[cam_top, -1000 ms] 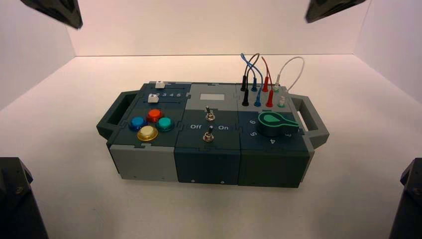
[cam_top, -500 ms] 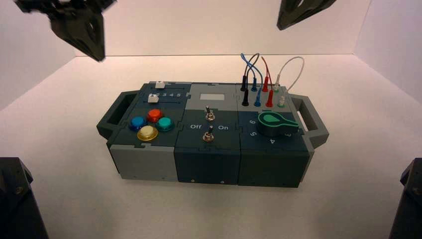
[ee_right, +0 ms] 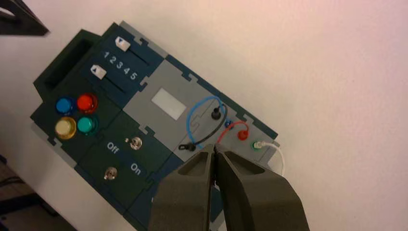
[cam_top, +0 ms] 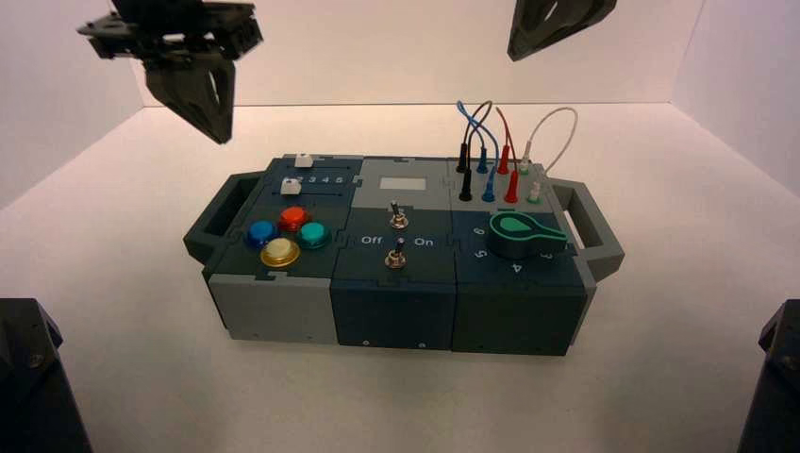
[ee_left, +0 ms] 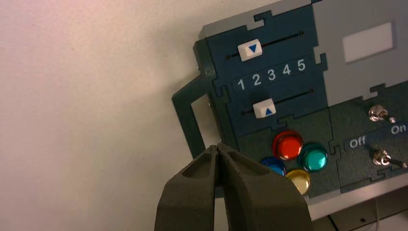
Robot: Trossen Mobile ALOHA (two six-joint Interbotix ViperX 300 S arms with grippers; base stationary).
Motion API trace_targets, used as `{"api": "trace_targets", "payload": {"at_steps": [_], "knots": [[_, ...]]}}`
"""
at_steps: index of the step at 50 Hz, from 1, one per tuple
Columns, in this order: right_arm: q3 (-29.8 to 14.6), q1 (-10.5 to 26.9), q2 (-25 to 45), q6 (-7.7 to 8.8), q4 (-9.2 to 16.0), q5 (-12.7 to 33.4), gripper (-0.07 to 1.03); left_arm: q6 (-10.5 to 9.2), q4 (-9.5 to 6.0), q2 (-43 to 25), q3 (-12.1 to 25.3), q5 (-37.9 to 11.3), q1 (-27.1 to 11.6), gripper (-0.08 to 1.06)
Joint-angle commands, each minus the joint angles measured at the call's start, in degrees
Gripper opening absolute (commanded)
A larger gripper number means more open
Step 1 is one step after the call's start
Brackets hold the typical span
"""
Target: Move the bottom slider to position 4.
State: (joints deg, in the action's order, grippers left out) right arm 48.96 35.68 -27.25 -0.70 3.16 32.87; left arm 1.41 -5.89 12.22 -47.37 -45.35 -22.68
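Box (cam_top: pixel 396 255) stood on white table (cam_top: pixel 113 283), long side toward the rig, handle at each end.

Left end effector (cam_top: pixel 203 94) hung high above and behind the box's left end, well apart from it; fingers (ee_left: pixel 192 192) pressed together, pinching nothing, tip seen in the left wrist view over the left handle (ee_left: pixel 185 115) and near the blue button.

Right end effector (cam_top: pixel 552 24) hung high near the back wall, above the wire section; fingers (ee_right: pixel 250 192) likewise pressed together, nothing between them.

Bottom slider (ee_left: pixel 263 109) sat in the nearer of two dark slots at the box's back left corner, just behind the red button (ee_left: pixel 287 145). White knob with blue triangle rested roughly under the printed 2, perhaps between 2 and 3. Position 4 (ee_left: pixel 286 70), fourth digit in the row 1 2 3 4 5 printed between the two slots, lay further along the track toward the box's middle. Top slider (ee_left: pixel 249 49) rested at about the same place along its own slot.

Noted also: teal button (ee_left: pixel 313 157), yellow button (ee_left: pixel 298 181), blue button (ee_left: pixel 274 165), two toggle switches (cam_top: pixel 398 236) between "Off" and "On", green knob (cam_top: pixel 514 234), coloured wires (cam_top: pixel 500 142) at back right.
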Motion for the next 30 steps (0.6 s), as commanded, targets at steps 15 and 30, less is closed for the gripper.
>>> {"api": "trace_targets", "payload": {"at_steps": [15,30], "knots": [[-1.1,0.4,0.7,0.09,0.2,-1.7,-0.02,-0.09,-1.76,-5.6,2.5,1.7,-1.3,-0.03],[-1.1,0.4,1.7,0.0,0.2,-1.7,-0.02,0.0,-2.37,-9.4,4.3,2.0,-3.8,-0.03]]}}
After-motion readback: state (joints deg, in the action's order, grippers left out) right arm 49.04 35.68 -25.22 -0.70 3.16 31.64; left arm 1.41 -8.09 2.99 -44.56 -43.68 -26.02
